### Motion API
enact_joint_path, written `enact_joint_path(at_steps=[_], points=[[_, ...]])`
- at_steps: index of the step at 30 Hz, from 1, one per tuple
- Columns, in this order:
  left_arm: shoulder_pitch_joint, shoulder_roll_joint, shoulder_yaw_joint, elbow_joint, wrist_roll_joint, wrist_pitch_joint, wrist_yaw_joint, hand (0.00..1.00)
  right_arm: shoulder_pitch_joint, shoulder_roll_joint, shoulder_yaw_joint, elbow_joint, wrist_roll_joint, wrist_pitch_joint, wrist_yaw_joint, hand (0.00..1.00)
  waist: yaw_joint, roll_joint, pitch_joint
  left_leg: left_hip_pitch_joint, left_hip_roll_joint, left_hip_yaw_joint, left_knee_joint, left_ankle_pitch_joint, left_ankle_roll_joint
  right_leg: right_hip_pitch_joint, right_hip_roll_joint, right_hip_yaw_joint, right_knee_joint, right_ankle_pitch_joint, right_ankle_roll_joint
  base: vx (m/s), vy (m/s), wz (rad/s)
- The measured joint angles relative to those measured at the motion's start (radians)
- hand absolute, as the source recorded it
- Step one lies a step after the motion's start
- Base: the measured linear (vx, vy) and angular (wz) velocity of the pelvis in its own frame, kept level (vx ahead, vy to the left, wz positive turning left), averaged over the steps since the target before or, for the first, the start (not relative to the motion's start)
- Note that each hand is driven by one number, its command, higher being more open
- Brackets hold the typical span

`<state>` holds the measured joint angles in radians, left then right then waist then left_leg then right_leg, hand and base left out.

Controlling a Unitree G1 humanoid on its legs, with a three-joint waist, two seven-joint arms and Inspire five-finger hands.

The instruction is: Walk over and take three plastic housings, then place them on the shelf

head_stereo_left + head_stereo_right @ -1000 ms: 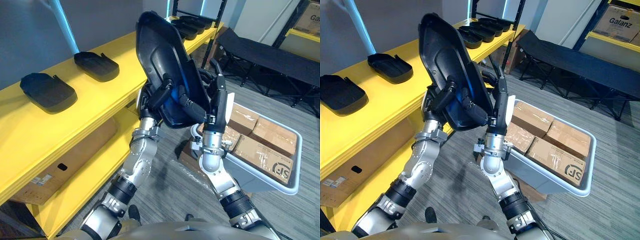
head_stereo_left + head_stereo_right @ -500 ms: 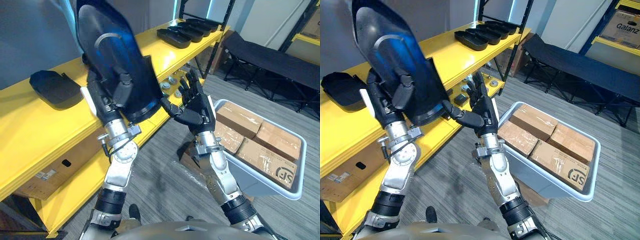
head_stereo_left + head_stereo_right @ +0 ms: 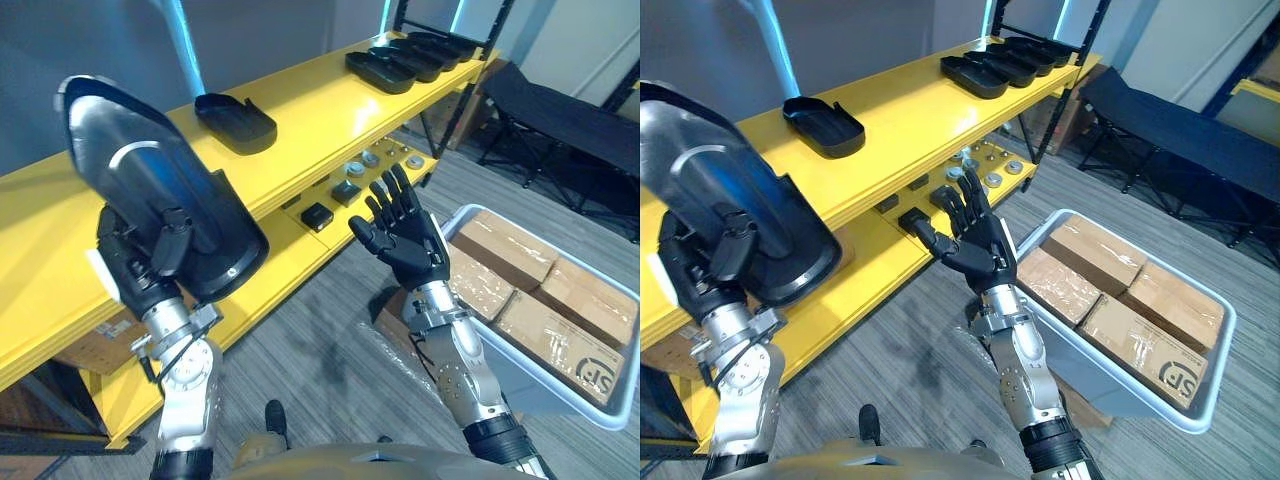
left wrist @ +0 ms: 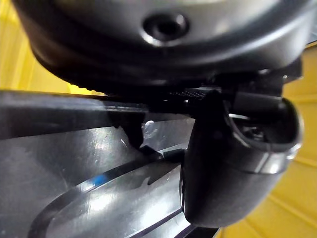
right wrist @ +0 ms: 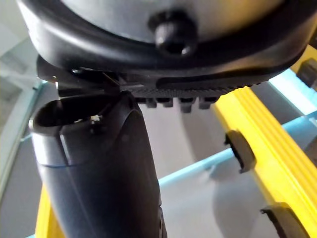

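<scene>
- Plastic housing (image 3: 150, 200): a black, glossy shell, tilted on end in your left hand (image 3: 168, 245). It hangs over the front edge of the yellow shelf (image 3: 320, 115) at its near end and appears clear of the board.
- Left hand: fingers and thumb are curled round the housing's lower rim. In the left wrist view the thumb presses against the shiny surface.
- Right hand (image 3: 408, 238): empty, with fingers straight and spread and the palm turned up. It is held between the shelf and the grey bin (image 3: 1118, 388) and touches nothing.
- Shelf top: two housings lie flat, the nearer one hidden behind the held housing, and a row of housings (image 3: 410, 62) sits at the far end. Bare yellow board lies between these two and the row.
- Bin: it holds cardboard boxes (image 3: 1110, 262) and stands well apart from the shelf.
- Step in hand: judged to be the placing stage, with one housing carried to the shelf and not yet set down. You cannot tell from this moment how many of the three are already placed.
- Next move: you need to bring the housing over the bare board, turn it from on-end to flat like its neighbours, and lower it until it rests. Only then should you uncurl the left hand.
- Caution: a one-handed hold on the rim of a tall, tilted shell may let it swing, so your free right hand could steady it.
</scene>
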<state>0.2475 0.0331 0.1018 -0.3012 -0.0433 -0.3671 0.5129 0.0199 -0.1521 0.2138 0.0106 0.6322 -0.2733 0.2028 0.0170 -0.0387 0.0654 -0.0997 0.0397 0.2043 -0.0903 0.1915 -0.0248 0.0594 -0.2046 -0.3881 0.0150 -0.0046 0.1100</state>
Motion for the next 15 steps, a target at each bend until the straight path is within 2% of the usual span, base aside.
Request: enact_joint_path(at_steps=[4, 5, 7, 10, 15], points=[[0.07, -0.018, 0.048, -0.096, -0.032, -0.002, -0.098, 0.0, -0.01, 0.0, 0.054, 0.056, -0.052, 0.0, -0.032, 1.0, 0.053, 0.016, -0.003, -0.003, -0.012, -0.079, 0.0, 0.01, -0.003, 0.045, 0.001, -0.08, 0.001, -0.023, 0.004, 0.0, -0.027, 0.68], [0.093, -0.033, 0.089, -0.115, -0.036, -0.008, -0.125, 0.0, -0.053, 0.001, 0.1, 0.101, -0.09, 0.0, -0.052, 1.0, 0.085, 0.028, -0.005, -0.011, -0.013, -0.112, 0.0, 0.017, -0.005, 0.056, 0.005, -0.11, 0.001, -0.029, 0.006, -0.01, -0.038, 0.57], [0.107, -0.034, 0.113, -0.125, -0.043, -0.011, -0.146, 0.0, -0.087, 0.002, 0.122, 0.121, -0.118, 0.0, -0.066, 1.0, 0.103, 0.034, -0.003, -0.021, -0.012, -0.132, 0.0, 0.022, -0.008, 0.059, 0.007, -0.131, 0.0, -0.031, 0.005, -0.02, -0.028, 0.46], [0.125, -0.035, 0.16, -0.127, -0.079, -0.031, -0.185, 0.0, -0.166, 0.011, 0.151, 0.154, -0.12, 0.002, -0.103, 1.0, 0.156, 0.034, -0.002, -0.034, -0.015, -0.167, 0.0, 0.032, -0.009, 0.069, 0.01, -0.166, 0.001, -0.036, 0.005, -0.03, -0.015, 0.36], [0.169, -0.035, 0.176, -0.129, -0.111, -0.031, -0.243, 0.0, -0.2, 0.02, 0.148, 0.153, -0.157, 0.002, -0.126, 1.0, 0.166, 0.033, -0.001, -0.034, -0.014, -0.168, 0.0, 0.03, -0.005, 0.065, 0.013, -0.163, 0.011, -0.039, 0.008, -0.03, -0.004, 0.01]])
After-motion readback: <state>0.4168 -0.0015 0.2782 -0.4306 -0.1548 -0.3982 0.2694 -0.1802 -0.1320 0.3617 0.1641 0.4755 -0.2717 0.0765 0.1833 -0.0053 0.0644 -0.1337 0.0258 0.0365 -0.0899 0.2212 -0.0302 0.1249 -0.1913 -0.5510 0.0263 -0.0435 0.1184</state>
